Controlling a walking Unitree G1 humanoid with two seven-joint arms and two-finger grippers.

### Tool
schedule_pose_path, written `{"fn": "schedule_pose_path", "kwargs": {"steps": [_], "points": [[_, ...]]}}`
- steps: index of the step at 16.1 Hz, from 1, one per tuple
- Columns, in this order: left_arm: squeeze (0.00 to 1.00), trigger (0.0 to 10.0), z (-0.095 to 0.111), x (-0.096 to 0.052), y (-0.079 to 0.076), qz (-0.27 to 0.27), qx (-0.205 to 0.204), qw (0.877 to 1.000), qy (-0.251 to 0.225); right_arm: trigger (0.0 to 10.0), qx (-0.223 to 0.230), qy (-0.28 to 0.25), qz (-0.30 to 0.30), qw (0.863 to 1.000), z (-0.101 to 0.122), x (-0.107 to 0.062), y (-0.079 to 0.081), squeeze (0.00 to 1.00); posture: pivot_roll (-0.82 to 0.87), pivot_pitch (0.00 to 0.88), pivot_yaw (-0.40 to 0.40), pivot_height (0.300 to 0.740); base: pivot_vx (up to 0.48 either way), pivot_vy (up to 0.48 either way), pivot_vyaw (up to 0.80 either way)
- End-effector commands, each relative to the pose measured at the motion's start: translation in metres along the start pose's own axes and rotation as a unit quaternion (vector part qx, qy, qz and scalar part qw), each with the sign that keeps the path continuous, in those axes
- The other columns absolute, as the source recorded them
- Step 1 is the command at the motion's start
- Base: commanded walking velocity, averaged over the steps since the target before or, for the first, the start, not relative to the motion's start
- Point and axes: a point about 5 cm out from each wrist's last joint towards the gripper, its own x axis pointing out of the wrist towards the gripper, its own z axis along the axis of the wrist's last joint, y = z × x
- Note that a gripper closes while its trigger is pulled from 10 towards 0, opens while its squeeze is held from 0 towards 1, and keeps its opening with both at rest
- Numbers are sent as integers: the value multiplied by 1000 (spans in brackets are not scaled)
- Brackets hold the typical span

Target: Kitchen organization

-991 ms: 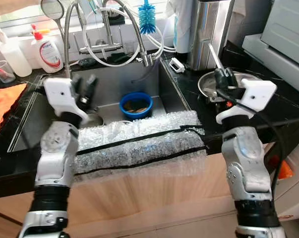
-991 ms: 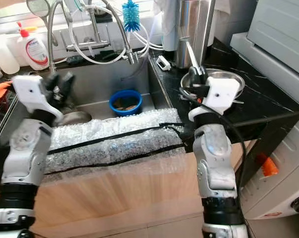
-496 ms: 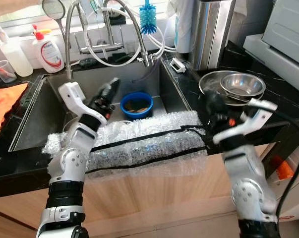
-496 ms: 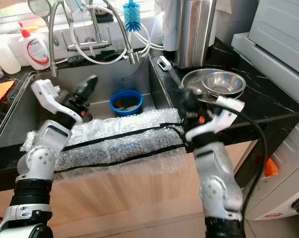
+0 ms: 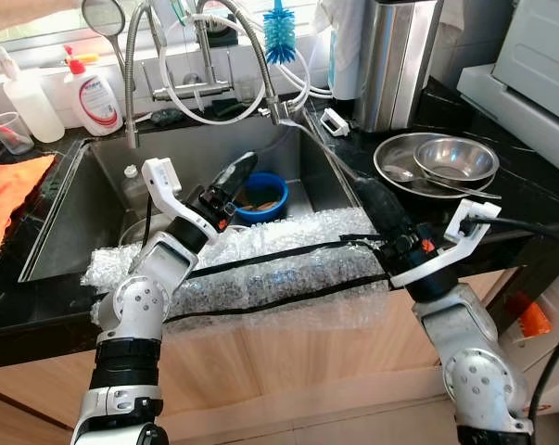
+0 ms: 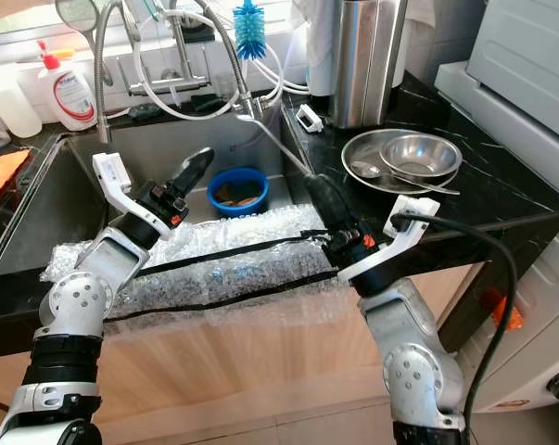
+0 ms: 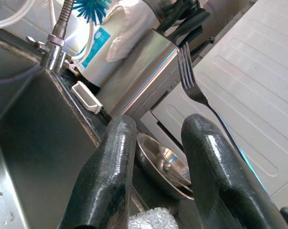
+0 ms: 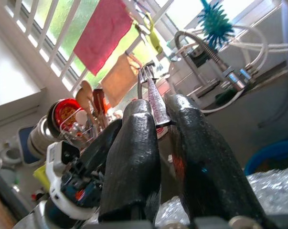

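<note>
Over a steel sink (image 5: pixel 84 199) fronted with bubble wrap (image 5: pixel 260 269), the right gripper (image 5: pixel 370 197) clamps a fork (image 5: pixel 318 148) by its handle, tines pointing toward the faucet (image 5: pixel 272 109), while the left gripper (image 5: pixel 239 172), fingers slightly parted and empty, hovers above a blue bowl (image 5: pixel 263 199).

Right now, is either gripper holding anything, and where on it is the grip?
The right gripper holds a fork by its handle end, tines pointing up toward the faucet. The left gripper holds nothing.
</note>
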Motion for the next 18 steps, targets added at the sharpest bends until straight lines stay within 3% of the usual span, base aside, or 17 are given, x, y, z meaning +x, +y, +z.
{"fn": "schedule_pose_path", "kwargs": {"steps": [1, 7, 8, 9, 12, 14, 18], "points": [[0, 10000, 6, -2, -3, -8, 8, 1000, 1, 10000, 6, 5, 26, 1000, -1, 3, 9, 0, -169, 0, 92, 740, 0, 0, 0], [0, 10000, 7, -6, -6, -24, -10, 1000, -10, 10000, 5, 42, 36, 998, -16, 5, 14, 0, -158, 0, 89, 740, 0, 0, 0], [996, 10000, 6, -5, -7, -24, -6, 1000, -8, 10000, 6, 44, 38, 998, -17, 5, 16, 0, -156, 0, 90, 740, 0, 0, 0], [1000, 10000, 5, -5, -7, -24, -7, 1000, -8, 10000, 6, 45, 39, 998, -18, 5, 16, 0, -156, 0, 90, 740, 0, 0, 0], [1000, 10000, 2, -4, -10, -30, -17, 999, 1, 10000, 5, 49, 43, 998, -19, 6, 17, 0, -156, 0, 89, 740, 0, 0, 0], [0, 10000, 1, -4, -10, -30, -21, 999, 3, 10000, 4, 51, 48, 998, -20, 7, 18, 0, -157, 0, 89, 740, 0, 0, 0], [0, 10000, -1, -4, -12, -36, -27, 999, 6, 10000, 5, 66, 61, 996, -24, 6, 21, 0, -156, 0, 87, 740, 0, 0, 0]]}}
